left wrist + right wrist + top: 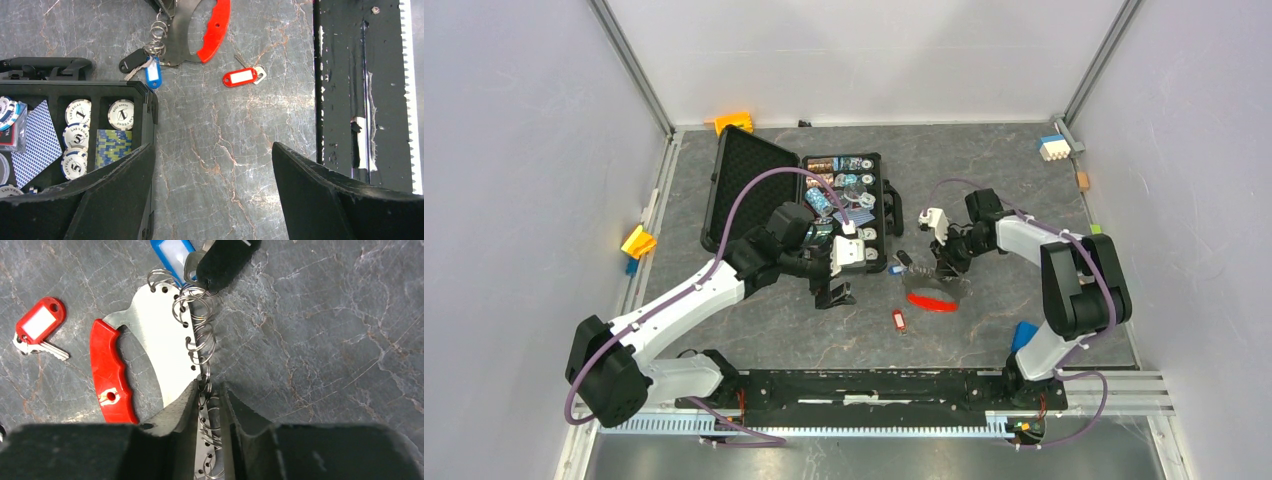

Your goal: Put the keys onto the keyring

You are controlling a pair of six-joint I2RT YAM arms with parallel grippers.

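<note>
The keyring is a curved silvery plate (160,340) with a red handle (110,375) and several split rings (197,335) along its edge; it lies on the table (924,293). My right gripper (209,387) is closed down narrowly on the plate's ringed edge, with rings between the fingers. A key with a blue tag (172,252) and a black fob (225,260) hang at the plate's far end. A key with a red tag (37,325) lies loose, apart from the plate (240,76). My left gripper (212,150) hovers open over bare table, holding nothing.
An open black case (754,180) of poker chips (77,112) and cards sits just beyond my left gripper. Small blocks lie at the edges: orange (734,122), yellow (638,241), white-and-blue (1053,147). A black rail (345,100) runs along the near edge.
</note>
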